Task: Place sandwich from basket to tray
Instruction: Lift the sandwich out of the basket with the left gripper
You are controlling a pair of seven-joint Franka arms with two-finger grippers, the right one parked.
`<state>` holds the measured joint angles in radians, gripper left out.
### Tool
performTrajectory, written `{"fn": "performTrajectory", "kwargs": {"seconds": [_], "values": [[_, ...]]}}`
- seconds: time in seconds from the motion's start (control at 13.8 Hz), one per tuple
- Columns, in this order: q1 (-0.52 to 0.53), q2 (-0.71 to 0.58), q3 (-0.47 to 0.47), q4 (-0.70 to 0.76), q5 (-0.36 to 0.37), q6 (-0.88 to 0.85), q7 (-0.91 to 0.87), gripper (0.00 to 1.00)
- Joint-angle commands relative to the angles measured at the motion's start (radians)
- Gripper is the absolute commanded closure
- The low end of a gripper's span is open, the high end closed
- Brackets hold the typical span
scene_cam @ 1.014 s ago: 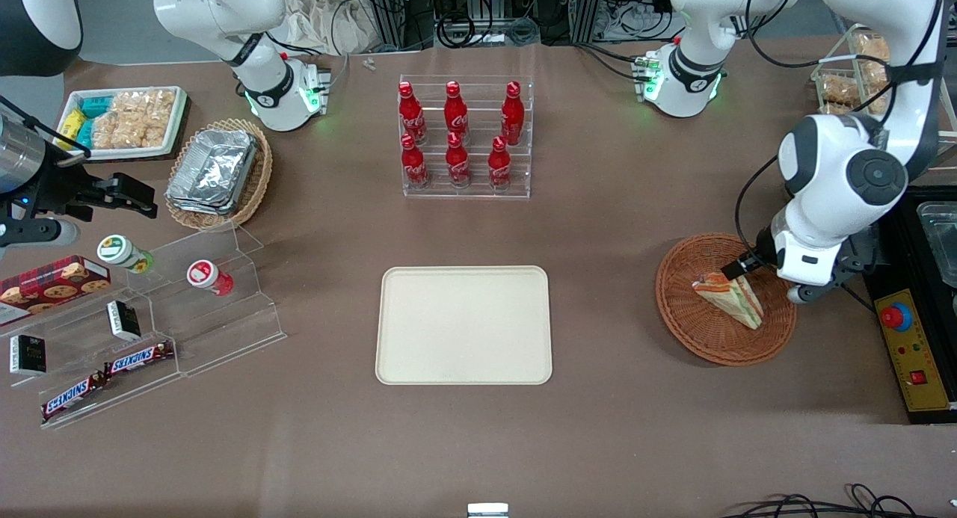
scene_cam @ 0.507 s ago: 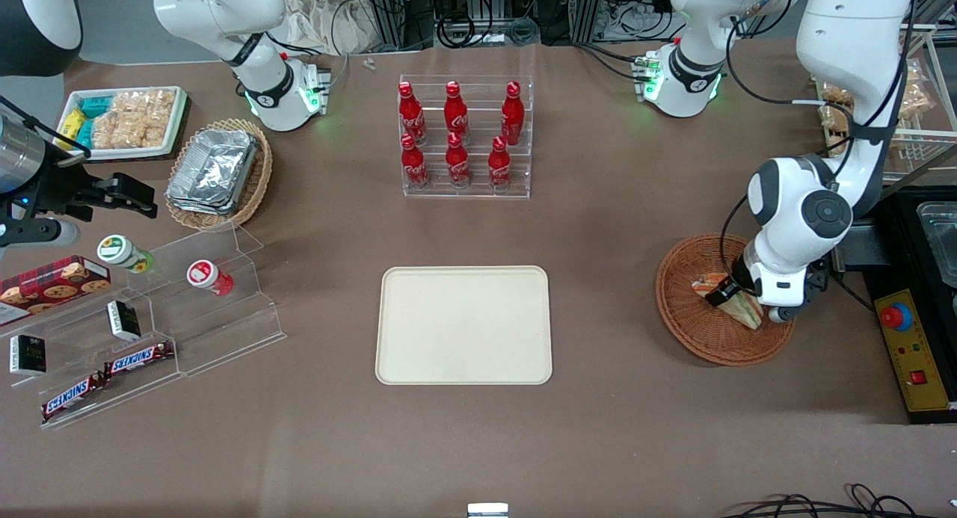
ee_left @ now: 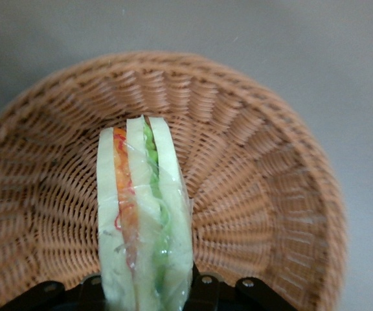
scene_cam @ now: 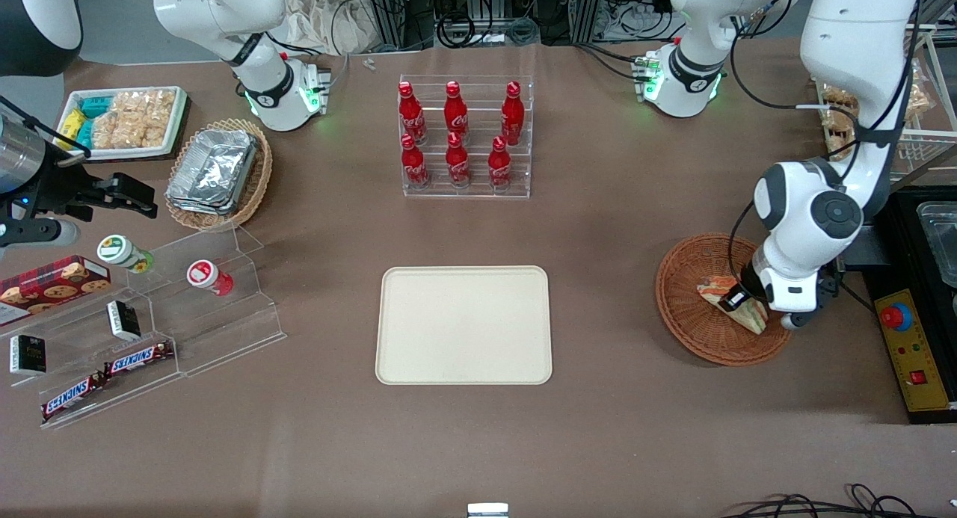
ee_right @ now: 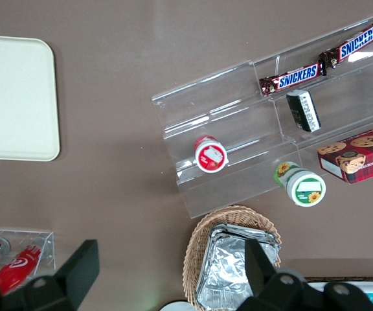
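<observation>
The sandwich (scene_cam: pixel 752 317) (ee_left: pixel 144 214), a clear-wrapped wedge of pale bread with orange, red and green layers, stands on edge in the round reddish-brown wicker basket (scene_cam: pixel 688 309) (ee_left: pixel 258 194) at the working arm's end of the table. My left gripper (scene_cam: pixel 736 301) (ee_left: pixel 146 293) is down in the basket, one black finger pressed against each flat side of the wedge, shut on it. The sandwich still rests in the basket. The cream tray (scene_cam: pixel 463 325) (ee_right: pixel 11 97) lies bare at the table's middle, well apart from the basket toward the parked arm's end.
A clear rack of red bottles (scene_cam: pixel 465 137) stands farther from the front camera than the tray. A black control box with a red button (scene_cam: pixel 908 346) lies beside the basket. Clear snack shelves (scene_cam: pixel 149 316) and a tan basket of foil containers (scene_cam: pixel 217 173) sit toward the parked arm's end.
The left arm shifted a little over the basket. Its gripper moved from the sandwich's orange end to astride the wedge's middle. The sandwich has barely shifted.
</observation>
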<state>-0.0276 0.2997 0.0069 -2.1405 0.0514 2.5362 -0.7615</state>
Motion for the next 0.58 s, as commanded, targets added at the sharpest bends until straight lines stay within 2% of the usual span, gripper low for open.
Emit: {"fn": "performTrajectory", "kwargs": {"seconds": [0.0,0.07,0.22,0.36,0.51], "values": [[-0.034,-0.096,-0.085,0.181,0.005,-0.34,-0.015,1.0],[-0.037,-0.082,-0.141,0.268,0.005,-0.444,-0.012,1.0],[-0.052,-0.039,-0.256,0.367,0.005,-0.519,-0.018,1.0],[-0.089,-0.03,-0.32,0.369,0.011,-0.502,0.014,1.0],[-0.153,0.025,-0.33,0.372,0.008,-0.402,0.196,1.0]]}}
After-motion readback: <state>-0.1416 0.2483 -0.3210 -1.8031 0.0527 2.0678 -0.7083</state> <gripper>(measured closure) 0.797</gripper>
